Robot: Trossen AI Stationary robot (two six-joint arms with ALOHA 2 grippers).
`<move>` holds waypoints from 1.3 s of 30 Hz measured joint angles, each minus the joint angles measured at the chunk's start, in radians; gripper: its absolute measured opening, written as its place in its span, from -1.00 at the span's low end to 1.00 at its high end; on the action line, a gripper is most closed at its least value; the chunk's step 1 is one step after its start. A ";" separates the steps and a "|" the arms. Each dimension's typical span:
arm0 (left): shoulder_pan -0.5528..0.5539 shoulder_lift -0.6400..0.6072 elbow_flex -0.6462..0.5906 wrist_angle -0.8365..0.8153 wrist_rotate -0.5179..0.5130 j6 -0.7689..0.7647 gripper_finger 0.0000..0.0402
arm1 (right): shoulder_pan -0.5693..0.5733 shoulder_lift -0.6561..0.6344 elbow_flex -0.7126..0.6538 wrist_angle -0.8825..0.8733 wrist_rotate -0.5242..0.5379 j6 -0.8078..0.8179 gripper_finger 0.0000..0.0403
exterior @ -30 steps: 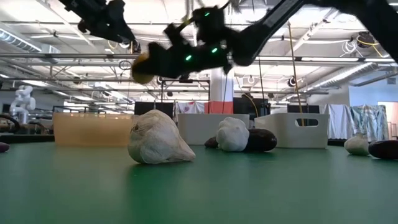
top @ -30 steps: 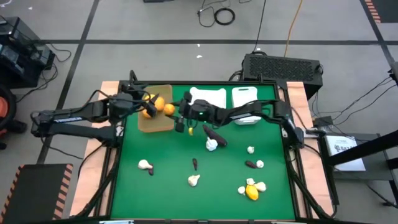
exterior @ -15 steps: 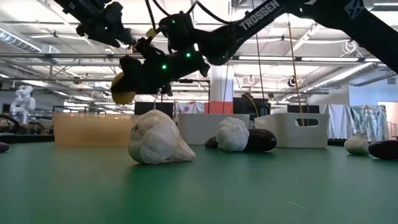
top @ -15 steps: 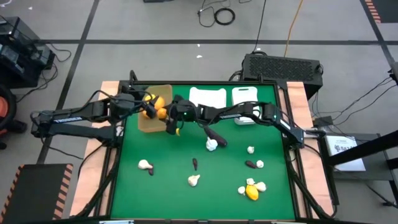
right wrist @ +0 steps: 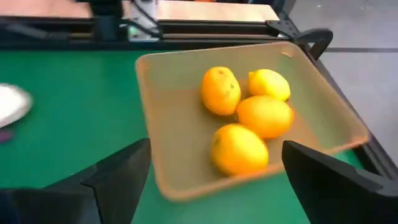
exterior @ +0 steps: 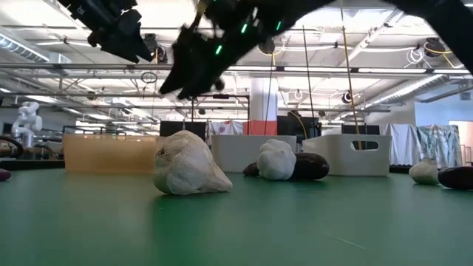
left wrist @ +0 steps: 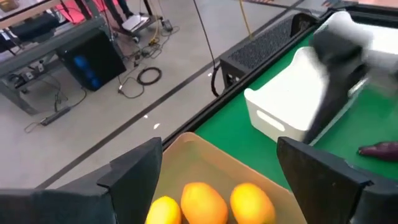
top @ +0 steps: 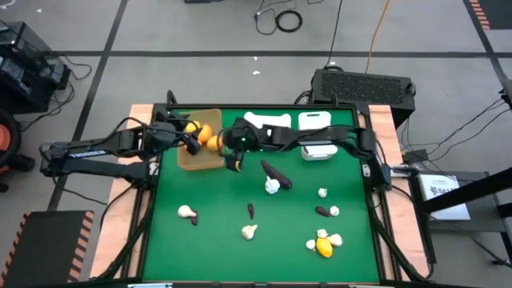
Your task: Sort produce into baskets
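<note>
The tan tray (top: 192, 157) at the far left holds several orange-yellow fruits (right wrist: 249, 118), which rest on its floor; they also show in the high view (top: 206, 136). My right gripper (right wrist: 211, 186) is open and empty, above the tray's right edge (top: 230, 154). My left gripper (left wrist: 217, 180) is open and empty, above the tray's left side (top: 182, 138). Two white bins (top: 268, 123) (top: 318, 128) stand at the far edge. Garlic bulbs (top: 272, 186), dark eggplants (top: 276, 171) and one more yellow fruit (top: 324, 248) lie on the green mat.
Loose garlic (top: 186, 212) (top: 250, 232) (top: 322, 192) and small eggplants (top: 250, 210) (top: 323, 211) are spread over the near half of the mat. In the low view a garlic bulb (exterior: 188, 172) lies close in front. A black box (top: 364, 84) stands behind the table.
My right gripper has carried an orange-yellow fruit toward the table's left, over the tan tray, and let it go. The fruit now lies in the tray with the others. The gripper has then risen and drawn back a little toward the right.
</note>
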 joint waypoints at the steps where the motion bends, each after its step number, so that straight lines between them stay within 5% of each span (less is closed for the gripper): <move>1: 0.000 0.001 0.000 -0.001 0.000 0.000 0.62 | 0.007 -0.032 0.000 -0.070 0.000 -0.005 0.75; 9: 0.000 0.006 -0.009 0.029 0.063 0.006 0.62 | 0.047 -0.235 0.000 -0.581 -0.004 0.038 0.75; 13: 0.000 0.022 -0.062 0.152 0.216 0.022 0.62 | 0.063 -0.264 -0.001 -0.819 -0.004 0.170 0.75; 19: -0.022 0.112 -0.225 0.564 0.517 -0.017 0.62 | 0.159 -0.273 -0.036 -1.188 -0.008 0.300 0.75; 28: -0.222 0.487 -0.186 0.974 0.534 0.024 0.62 | 0.412 -0.458 -0.285 -1.134 0.000 0.576 0.75; 39: -0.398 1.003 0.302 1.006 0.685 0.191 0.62 | 0.755 -0.716 -0.607 -0.967 0.026 1.227 0.75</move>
